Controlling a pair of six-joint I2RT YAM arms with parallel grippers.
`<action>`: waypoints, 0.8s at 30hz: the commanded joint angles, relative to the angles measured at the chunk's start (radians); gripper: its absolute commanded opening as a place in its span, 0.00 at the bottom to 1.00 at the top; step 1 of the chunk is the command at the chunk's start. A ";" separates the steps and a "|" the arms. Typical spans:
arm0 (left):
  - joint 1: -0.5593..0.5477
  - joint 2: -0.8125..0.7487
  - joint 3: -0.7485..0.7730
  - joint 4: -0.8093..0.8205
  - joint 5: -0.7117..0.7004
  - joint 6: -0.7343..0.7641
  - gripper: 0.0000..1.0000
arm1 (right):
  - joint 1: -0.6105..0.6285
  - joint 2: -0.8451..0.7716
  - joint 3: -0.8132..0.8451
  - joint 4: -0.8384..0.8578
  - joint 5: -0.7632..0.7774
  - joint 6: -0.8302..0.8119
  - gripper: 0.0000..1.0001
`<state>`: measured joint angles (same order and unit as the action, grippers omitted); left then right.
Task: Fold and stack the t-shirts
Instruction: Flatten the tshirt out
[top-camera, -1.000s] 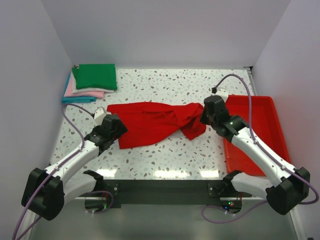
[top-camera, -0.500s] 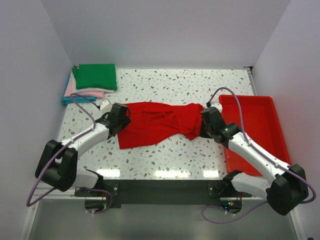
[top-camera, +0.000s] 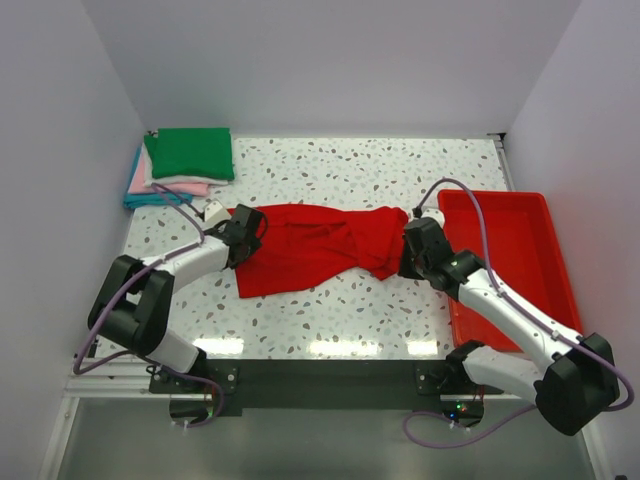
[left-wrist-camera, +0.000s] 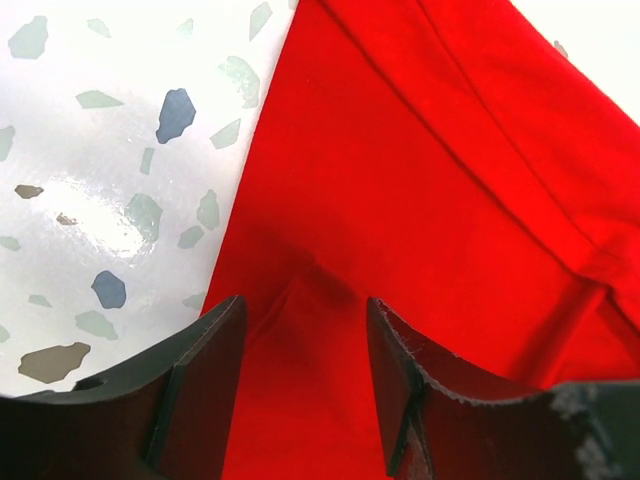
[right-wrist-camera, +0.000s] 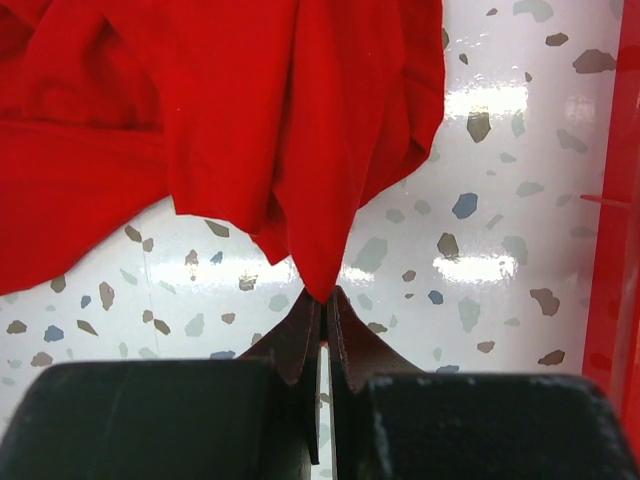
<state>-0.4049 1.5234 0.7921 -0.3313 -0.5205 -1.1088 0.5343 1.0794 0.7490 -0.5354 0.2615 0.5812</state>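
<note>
While the red t-shirt (top-camera: 310, 245) lies spread across the middle of the speckled table (top-camera: 340, 310), each arm is at one of its ends. At the left end, the left gripper (left-wrist-camera: 300, 320) stands over the cloth with its fingers apart, and a small raised fold sits between them. At the right end, the right gripper (right-wrist-camera: 323, 300) has its fingers pressed together, and they seem to pinch the lowest tip of the bunched cloth. In the upper left of the frame is a stack of folded t-shirts (top-camera: 180, 165), green on top. At the right side sits a red tray (top-camera: 530, 240).
</note>
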 joint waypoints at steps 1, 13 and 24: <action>0.006 0.017 0.035 -0.002 -0.041 -0.029 0.55 | -0.002 -0.021 -0.011 0.038 -0.019 -0.003 0.00; 0.006 0.026 0.025 0.024 -0.015 0.004 0.38 | 0.000 -0.021 -0.025 0.054 -0.024 0.005 0.00; 0.003 0.027 0.003 0.031 0.007 0.012 0.36 | -0.002 -0.016 -0.034 0.066 -0.028 0.012 0.00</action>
<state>-0.4049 1.5509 0.7940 -0.3279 -0.5037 -1.1069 0.5343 1.0790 0.7246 -0.5053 0.2420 0.5835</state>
